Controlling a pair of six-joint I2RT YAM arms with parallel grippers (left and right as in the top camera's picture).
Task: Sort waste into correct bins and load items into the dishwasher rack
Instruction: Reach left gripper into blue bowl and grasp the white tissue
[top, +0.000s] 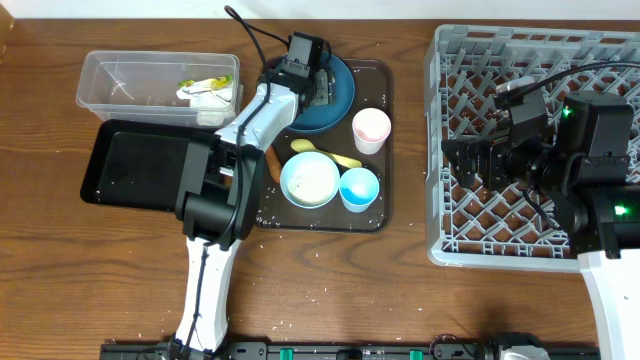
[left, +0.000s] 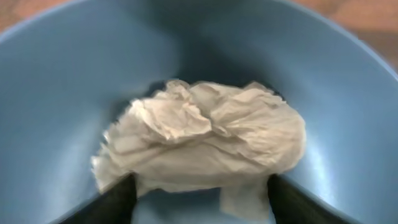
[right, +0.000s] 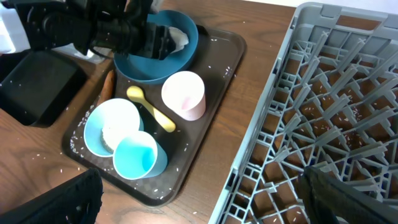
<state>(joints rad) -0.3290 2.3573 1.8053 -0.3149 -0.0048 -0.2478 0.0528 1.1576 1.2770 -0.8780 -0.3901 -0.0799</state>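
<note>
Left gripper straddles the paper in the blue bowl, can't tell if it's pinching, so a loose hold could drop it.

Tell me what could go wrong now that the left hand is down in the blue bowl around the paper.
1. The left hand straddles the crumpled paper low in the blue bowl; it may pinch only a loose fold, so the paper could drop before reaching the clear tub.
2. Its fingers seem near the bowl's floor; pushing down might shift the bowl toward the pink cup beside it.
</note>
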